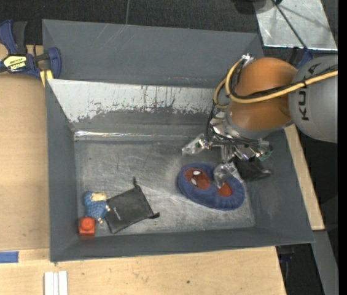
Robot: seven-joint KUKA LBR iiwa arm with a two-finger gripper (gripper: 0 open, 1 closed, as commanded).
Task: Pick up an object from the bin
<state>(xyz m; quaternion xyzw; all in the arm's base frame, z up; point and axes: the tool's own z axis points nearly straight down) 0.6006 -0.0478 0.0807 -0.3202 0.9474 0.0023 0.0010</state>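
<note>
My gripper (213, 160) hangs over the right half of the bin, its metal fingers spread apart and open, with nothing between them. One fingertip (223, 173) reaches down onto a blue oval plush thing (211, 189) with two red-orange patches on top, lying on the bin floor at the right. The other finger (195, 145) points left, above the bare floor just behind the plush. A small dark object (254, 171) lies right of the plush, partly under the arm.
A black flat pouch (128, 209) lies at the front left. Beside it sit a small blue and yellow figure (94, 203) and a red block (86, 227) in the front left corner. The arm's orange cover hides the bin's right back area.
</note>
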